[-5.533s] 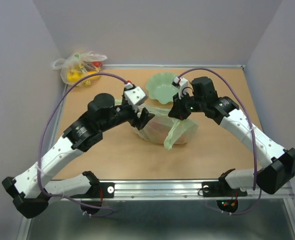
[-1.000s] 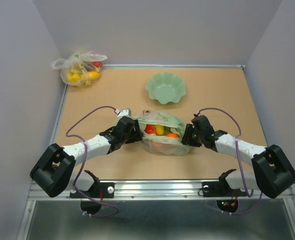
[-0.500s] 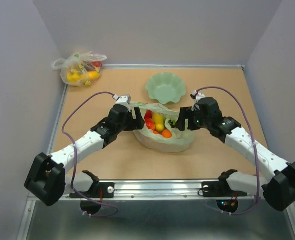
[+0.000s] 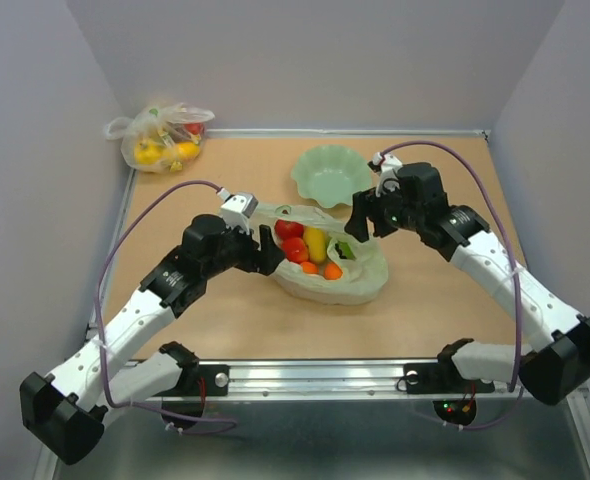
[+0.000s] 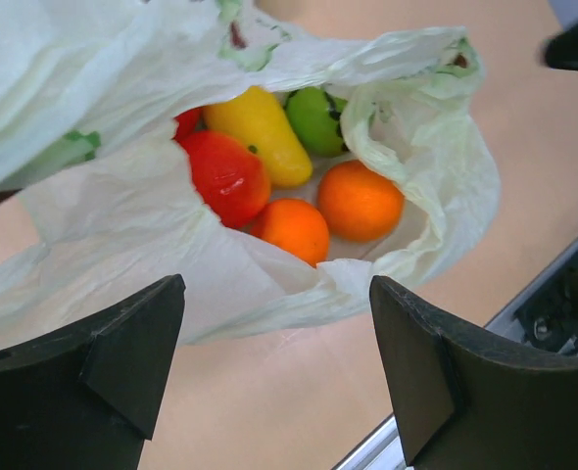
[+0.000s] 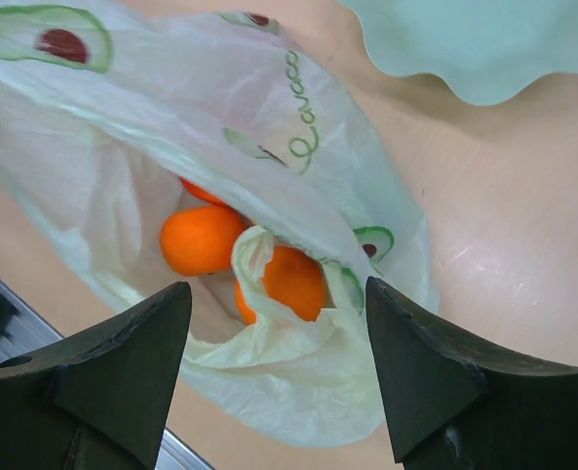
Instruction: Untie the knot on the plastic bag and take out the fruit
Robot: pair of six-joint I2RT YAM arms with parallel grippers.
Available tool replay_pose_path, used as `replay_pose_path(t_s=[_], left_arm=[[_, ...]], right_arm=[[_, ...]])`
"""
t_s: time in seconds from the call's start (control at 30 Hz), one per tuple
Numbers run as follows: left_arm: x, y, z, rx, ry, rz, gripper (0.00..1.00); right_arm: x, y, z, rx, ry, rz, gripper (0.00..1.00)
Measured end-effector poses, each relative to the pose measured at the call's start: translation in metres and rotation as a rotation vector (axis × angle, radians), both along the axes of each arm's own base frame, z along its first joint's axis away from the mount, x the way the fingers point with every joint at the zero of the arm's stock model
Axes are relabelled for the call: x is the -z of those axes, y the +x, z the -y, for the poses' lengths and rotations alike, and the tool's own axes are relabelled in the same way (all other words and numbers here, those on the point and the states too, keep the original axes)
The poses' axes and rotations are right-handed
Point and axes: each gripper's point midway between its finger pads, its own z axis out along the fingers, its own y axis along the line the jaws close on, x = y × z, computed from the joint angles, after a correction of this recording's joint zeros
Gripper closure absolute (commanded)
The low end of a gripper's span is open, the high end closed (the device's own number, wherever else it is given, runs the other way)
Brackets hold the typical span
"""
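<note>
From above, the plastic bag (image 4: 353,285) lies just on the near side of the green bowl (image 4: 330,178). Its mouth gapes, so I judge the untying done. My left gripper (image 4: 267,252) sits near-left of the bowl and my right gripper (image 4: 360,222) at its near-right rim (both spread wide, gripping nothing), flanking the opening ready to reach in.

Left wrist: the fruit (image 5: 358,201) lies exposed inside the bag.

Right wrist: two orange ones show beneath a loose handle fold (image 6: 258,250).

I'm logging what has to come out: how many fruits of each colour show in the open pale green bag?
Orange fruit: 2
Red fruit: 2
Yellow fruit: 1
Green fruit: 1
Total visible: 6
</note>
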Motion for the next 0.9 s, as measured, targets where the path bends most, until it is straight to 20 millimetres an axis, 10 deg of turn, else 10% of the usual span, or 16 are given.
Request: replay_pose_path(t_s=[0.2, 0.3, 0.33, 0.4, 0.9], left_arm=[[-0.028, -0.011, 0.013, 0.139, -0.016, 0.071, 0.13], [-0.023, -0.016, 0.022, 0.229, -0.004, 0.067, 0.13], [-0.018, -0.019, 0.026, 0.272, 0.006, 0.057, 0.13], [-0.015, -0.021, 0.028, 0.302, 0.016, 0.057, 0.13], [-0.018, -0.067, 0.096, 0.725, -0.061, 0.11, 0.12]], right_arm=[[0.057, 0.026, -0.002, -0.009, -0.154, -0.09, 0.26], [0.091, 0.038, 0.005, 0.016, -0.249, -0.137, 0.51], [0.099, 0.04, 0.007, 0.025, -0.27, -0.151, 0.8], [0.111, 0.046, 0.01, 0.039, -0.303, -0.16, 0.99], [0.102, 0.064, -0.009, 0.069, -0.202, -0.159, 1.0]])
